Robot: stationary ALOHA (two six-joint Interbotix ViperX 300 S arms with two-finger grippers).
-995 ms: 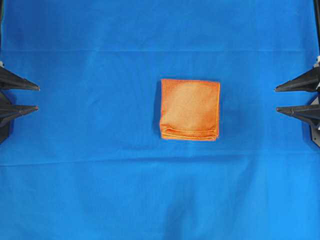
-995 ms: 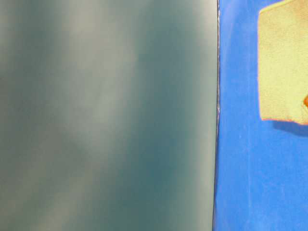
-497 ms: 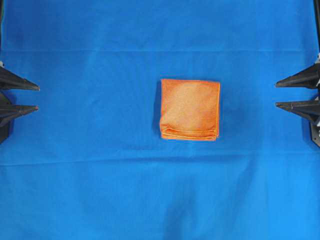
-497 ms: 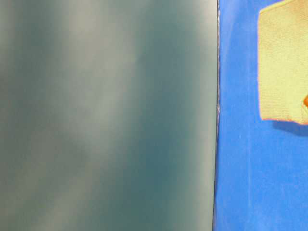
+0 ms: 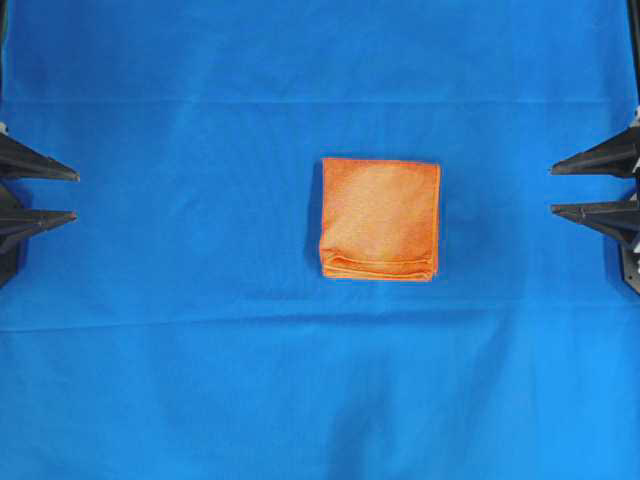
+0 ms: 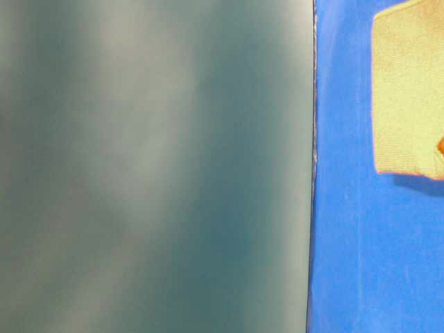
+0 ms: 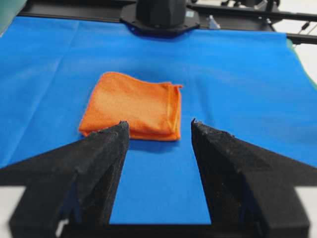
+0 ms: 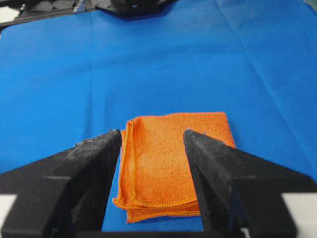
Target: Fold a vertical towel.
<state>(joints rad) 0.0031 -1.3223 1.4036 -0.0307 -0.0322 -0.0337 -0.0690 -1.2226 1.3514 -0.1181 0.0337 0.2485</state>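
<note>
The towel (image 5: 380, 219) lies folded in layers, a near-square, at the middle of the tabletop, well apart from both my tools. My left tool (image 5: 76, 195) sits at the left edge with its fingers spread, holding nothing. My right tool (image 5: 552, 190) sits at the right edge, likewise spread and holding nothing. A blue cloth (image 5: 200, 350) covers the tabletop beneath the towel, with faint creases.

A blue cloth (image 5: 200, 350) covers the table, faintly creased, with a blurred grey-green panel (image 6: 152, 166) at nine o'clock in the table-level view.
</note>
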